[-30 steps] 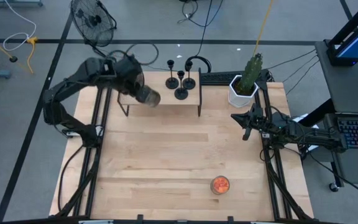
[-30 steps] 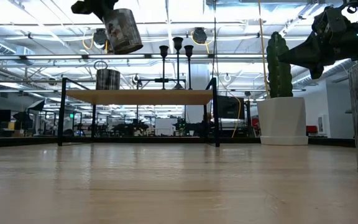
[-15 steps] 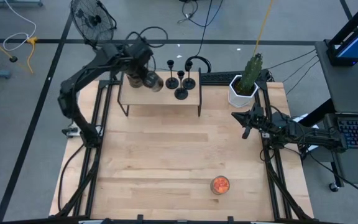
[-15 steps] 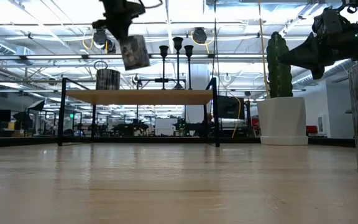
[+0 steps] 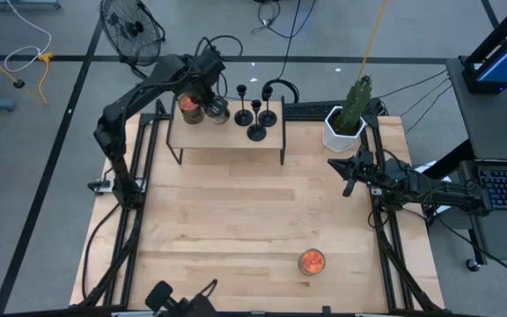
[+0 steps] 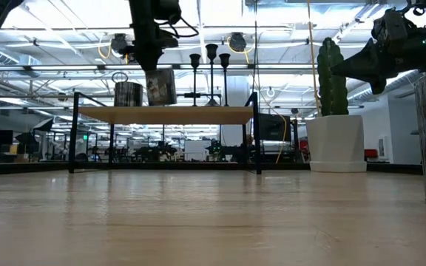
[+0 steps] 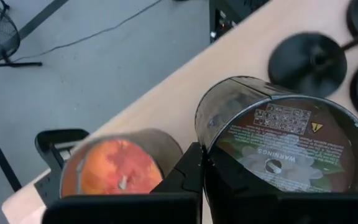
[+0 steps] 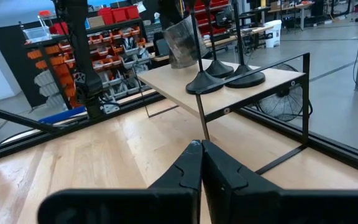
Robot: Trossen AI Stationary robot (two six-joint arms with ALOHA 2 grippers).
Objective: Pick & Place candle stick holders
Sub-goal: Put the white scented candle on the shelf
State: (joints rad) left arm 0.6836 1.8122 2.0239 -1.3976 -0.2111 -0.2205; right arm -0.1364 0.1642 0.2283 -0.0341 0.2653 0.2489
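**Left tool holding a jar over the shelf; candle stick holders standing untouched**

The left tool [image 5: 208, 99] is reaching over the small raised shelf [image 5: 227, 137] at the far side of the bench [image 5: 236, 220], and it is gripping a jar [image 7: 284, 140] whose labelled top is facing the left wrist camera. In the low view this jar [image 6: 160, 86] is hanging just above the shelf top, close beside a second jar [image 6: 128, 94] that is standing on the shelf. The wrist view is showing that second one as an orange-filled jar [image 7: 114, 168] right next to the held one.

The three candle stick holders [image 5: 256, 113] are standing upright together on the shelf, just beside the held jar, toward the shelf's right end; no tool is touching them. In the low view their stems and cups [image 6: 211, 55] are rising above the shelf.

The right tool [image 5: 349, 173] is waiting at the bench's right edge, near a potted cactus [image 5: 349, 113], with its fingers [image 8: 188, 168] pressed together and holding nothing. Another orange-filled jar [image 5: 312, 261] is sitting alone near the bench's front edge.
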